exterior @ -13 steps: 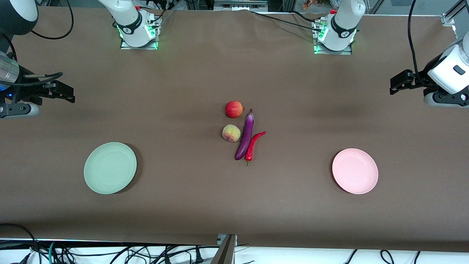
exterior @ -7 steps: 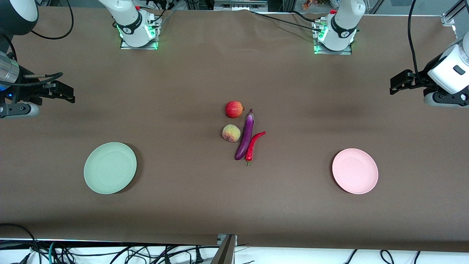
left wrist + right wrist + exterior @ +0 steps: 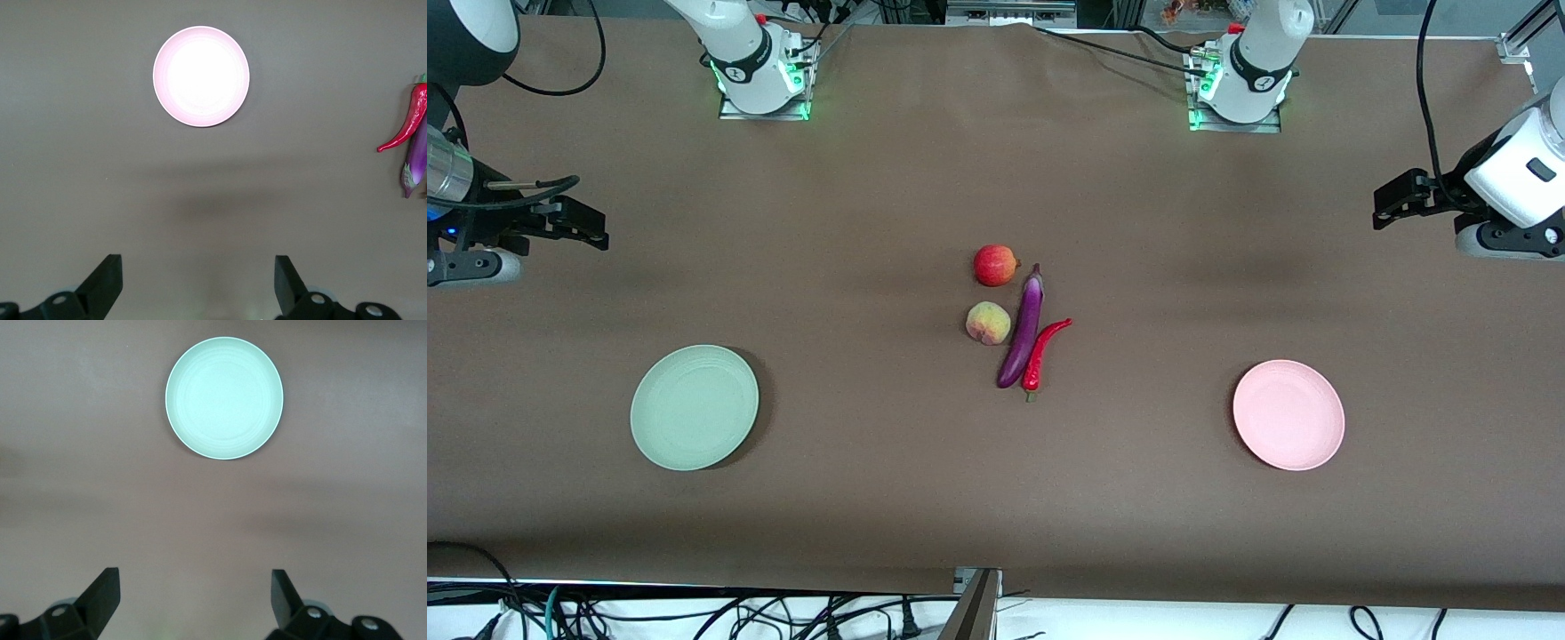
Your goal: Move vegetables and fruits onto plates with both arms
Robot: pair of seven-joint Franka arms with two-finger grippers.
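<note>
Brown table (image 3: 871,498) holds two plates (image 3: 695,407), two fruits (image 3: 996,265), two vegetables (image 3: 1023,331); both grippers' fingers (image 3: 107,283) wide, empty.

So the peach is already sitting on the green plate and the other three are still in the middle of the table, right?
Not quite: the front view shows the peach on the table beside the eggplant, not on the green plate, which holds nothing. The red fruit and chili lie mid-table too.

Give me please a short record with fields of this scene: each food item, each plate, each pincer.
eggplant: table middle, between peach and chili
chili pepper: beside eggplant, toward left arm's end
peach: beside eggplant
red fruit: farther from camera than peach
green plate: empty, right arm's end
pink plate: empty, left arm's end
left pincer: open, holding nothing, above bare table
right pincer: open, holding nothing, above bare table
</note>
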